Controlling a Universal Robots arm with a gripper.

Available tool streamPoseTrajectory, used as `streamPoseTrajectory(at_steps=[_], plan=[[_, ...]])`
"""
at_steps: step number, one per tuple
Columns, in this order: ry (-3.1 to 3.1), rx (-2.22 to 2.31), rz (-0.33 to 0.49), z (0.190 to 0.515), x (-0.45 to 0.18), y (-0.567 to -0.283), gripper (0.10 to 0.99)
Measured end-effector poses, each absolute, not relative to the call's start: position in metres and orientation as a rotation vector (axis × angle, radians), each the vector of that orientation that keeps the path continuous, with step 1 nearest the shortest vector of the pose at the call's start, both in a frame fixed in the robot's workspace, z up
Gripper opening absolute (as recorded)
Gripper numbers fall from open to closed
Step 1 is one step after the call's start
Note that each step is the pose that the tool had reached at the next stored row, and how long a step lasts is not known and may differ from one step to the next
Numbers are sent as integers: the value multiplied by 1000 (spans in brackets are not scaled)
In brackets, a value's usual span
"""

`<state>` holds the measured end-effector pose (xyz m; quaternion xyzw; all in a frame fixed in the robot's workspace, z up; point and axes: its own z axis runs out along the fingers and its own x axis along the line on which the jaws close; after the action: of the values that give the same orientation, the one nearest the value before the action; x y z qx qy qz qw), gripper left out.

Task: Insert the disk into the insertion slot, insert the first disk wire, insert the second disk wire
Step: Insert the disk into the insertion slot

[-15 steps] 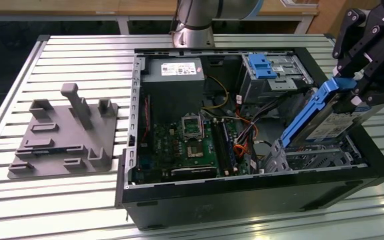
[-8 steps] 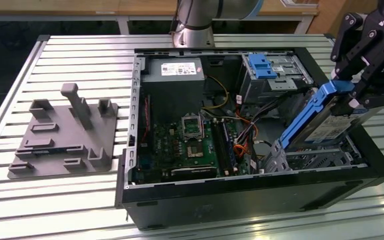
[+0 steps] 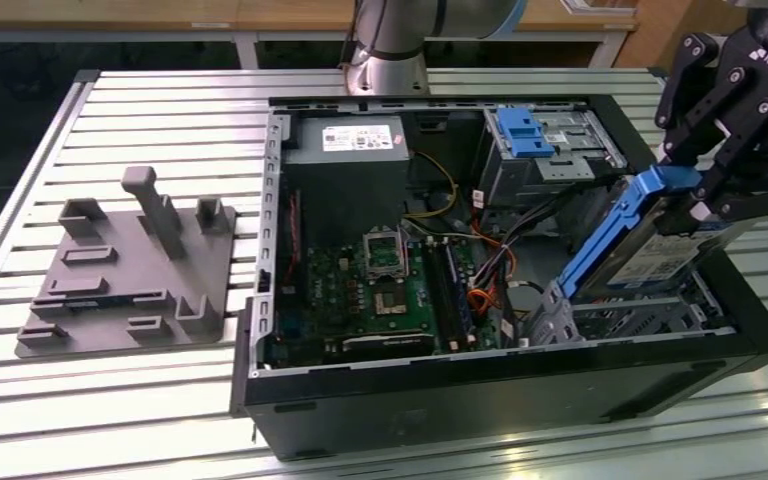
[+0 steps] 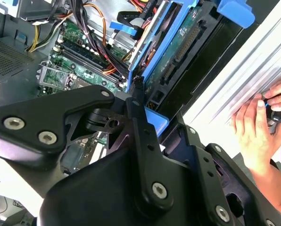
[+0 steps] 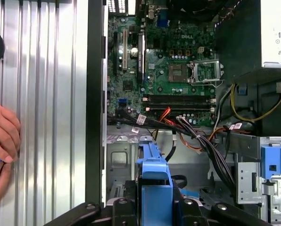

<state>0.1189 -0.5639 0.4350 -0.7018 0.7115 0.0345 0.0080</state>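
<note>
Step in hand: first one, the disk going into the insertion slot. The gripper point(image 3: 690, 193) has its fingers point(image 5: 119, 207) pinched on the blue carrier at the upper end of the disk point(image 3: 638, 255). The disk hangs tilted from the fingers, its lower end at the mouth of the insertion slot point(image 3: 640, 318) and, by my judgement, not yet seated. The slot's grey perforated metal lies past the fingertips, under the disk.

Seating likely calls for the carrier rails to be square to the slot walls. The cable bundle point(image 5: 197, 136) lies loose beside the fingers, with neither wire plugged in as far as I can see.

Writing: white labels on the disk and on the power supply point(image 3: 357, 138), plus print on the gripper body.

A person's hand point(image 5: 1, 136) rests on the slatted table point(image 3: 157, 110), apart from the fingers.
</note>
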Motion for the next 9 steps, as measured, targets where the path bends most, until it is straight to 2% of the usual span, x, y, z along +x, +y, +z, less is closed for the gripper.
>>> streamPoseTrajectory(at_steps=[3, 9], plan=[[2226, -2196, 112, 435, 119, -564, 365], [2263, -2228, 176, 437, 120, -564, 365]])
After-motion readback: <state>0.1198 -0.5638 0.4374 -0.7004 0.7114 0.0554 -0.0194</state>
